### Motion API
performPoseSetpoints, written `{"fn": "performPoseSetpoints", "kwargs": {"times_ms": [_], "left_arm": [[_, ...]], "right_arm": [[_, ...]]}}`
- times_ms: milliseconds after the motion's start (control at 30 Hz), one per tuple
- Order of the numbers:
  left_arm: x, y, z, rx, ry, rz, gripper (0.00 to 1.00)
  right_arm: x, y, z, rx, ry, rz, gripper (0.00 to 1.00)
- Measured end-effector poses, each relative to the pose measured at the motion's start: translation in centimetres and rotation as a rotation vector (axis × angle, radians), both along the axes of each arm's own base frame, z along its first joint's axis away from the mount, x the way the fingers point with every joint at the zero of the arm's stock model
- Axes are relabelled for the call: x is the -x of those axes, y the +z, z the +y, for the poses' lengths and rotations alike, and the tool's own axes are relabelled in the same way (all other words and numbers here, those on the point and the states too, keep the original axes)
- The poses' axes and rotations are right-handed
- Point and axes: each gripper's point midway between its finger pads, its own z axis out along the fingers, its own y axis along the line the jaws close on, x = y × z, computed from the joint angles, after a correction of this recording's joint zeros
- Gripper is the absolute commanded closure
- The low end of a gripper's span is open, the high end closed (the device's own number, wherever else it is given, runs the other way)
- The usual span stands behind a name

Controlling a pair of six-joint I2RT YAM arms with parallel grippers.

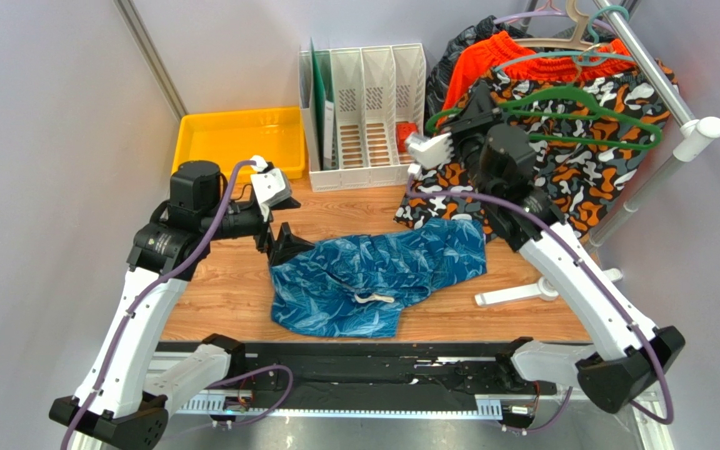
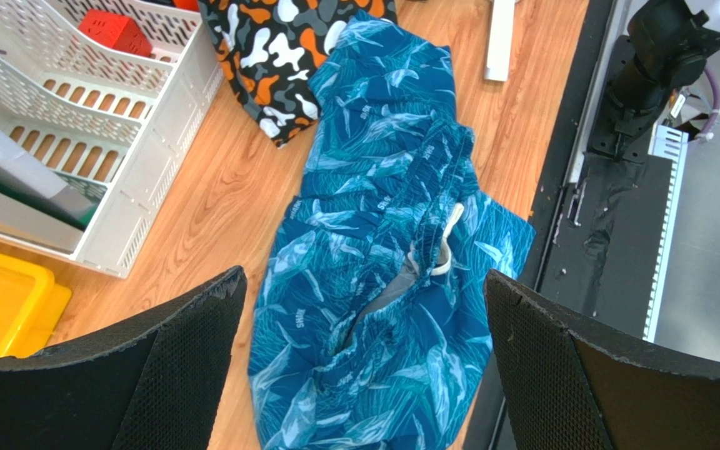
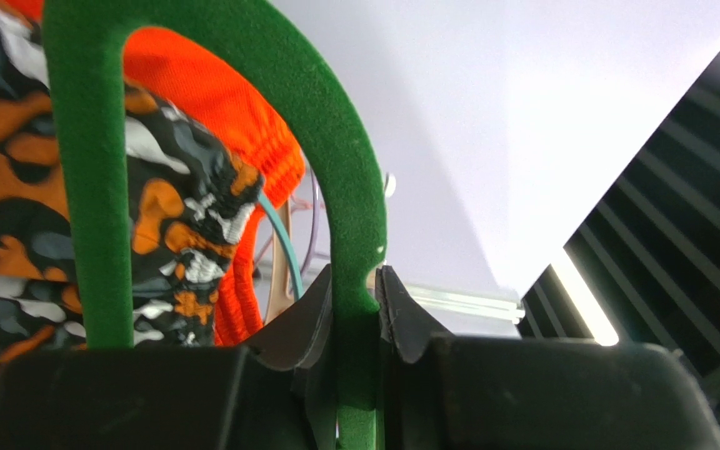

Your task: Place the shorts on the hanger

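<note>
The blue leaf-print shorts lie crumpled on the wooden table, the white drawstring showing near the front. In the left wrist view the shorts lie just below my open left gripper. In the top view that gripper is at the shorts' left edge. The dark green hanger is up by the clothes rail in front of the camouflage shorts. My right gripper is shut on its left end. In the right wrist view, the gripper clamps the green hanger where it curves.
Camouflage shorts and orange shorts hang on the white rail at back right, with a beige hanger above. A white file rack and a yellow tray stand at the back. A white bar lies at right.
</note>
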Motion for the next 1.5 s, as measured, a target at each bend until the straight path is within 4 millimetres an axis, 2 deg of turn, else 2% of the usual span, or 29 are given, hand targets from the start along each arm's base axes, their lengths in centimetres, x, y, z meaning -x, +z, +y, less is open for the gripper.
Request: {"fn": "performPoseSetpoints", "kwargs": {"times_ms": [33, 133, 267, 333, 400, 433, 533, 667, 800, 933, 1000, 1133, 1300, 1500], "left_arm": [[0.0, 0.0, 0.0, 0.000, 0.000, 0.000, 0.01], [0.0, 0.0, 0.0, 0.000, 0.000, 0.000, 0.01], [0.2, 0.1, -0.1, 0.008, -0.004, 0.007, 0.01], [0.5, 0.3, -0.2, 0.020, -0.009, 0.018, 0.01], [1.1, 0.9, -0.4, 0.047, -0.023, 0.028, 0.01], [2.3, 1.9, -0.6, 0.088, -0.049, 0.031, 0.01], [3.3, 2.7, -0.7, 0.112, -0.076, 0.016, 0.01], [4.4, 3.2, -0.8, 0.130, -0.106, 0.007, 0.02], [5.5, 3.0, -1.4, 0.142, -0.139, 0.010, 0.05], [6.7, 1.5, -2.1, 0.152, -0.168, 0.066, 0.11], [7.2, 1.3, -2.5, 0.155, -0.189, 0.088, 0.14], [7.7, 0.7, -3.4, 0.156, -0.215, 0.120, 0.21], [7.5, -1.5, -3.9, 0.131, -0.205, 0.194, 0.30], [7.3, -2.8, -4.9, 0.109, -0.230, 0.246, 0.30]], "right_arm": [[1.3, -0.2, 1.5, -0.009, 0.039, 0.009, 1.00], [4.2, -1.0, 4.1, -0.020, 0.109, 0.024, 1.00], [9.1, -4.3, 8.1, -0.021, 0.202, 0.106, 1.00], [10.7, -5.9, 9.6, -0.026, 0.229, 0.152, 1.00], [12.2, -7.1, 10.8, -0.058, 0.257, 0.191, 1.00], [14.2, -8.2, 12.2, -0.130, 0.303, 0.233, 1.00], [17.0, -8.5, 13.4, -0.211, 0.428, 0.259, 1.00], [20.5, -9.0, 13.1, -0.279, 0.551, 0.281, 1.00], [21.0, -10.0, 14.5, -0.311, 0.557, 0.310, 1.00], [21.6, -13.0, 16.6, -0.238, 0.571, 0.339, 1.00], [21.8, -13.8, 17.2, -0.217, 0.570, 0.345, 1.00], [21.7, -14.2, 17.9, -0.206, 0.557, 0.343, 1.00], [21.4, -14.5, 18.5, -0.188, 0.533, 0.344, 1.00], [21.1, -14.4, 19.6, -0.181, 0.516, 0.348, 1.00]]}}
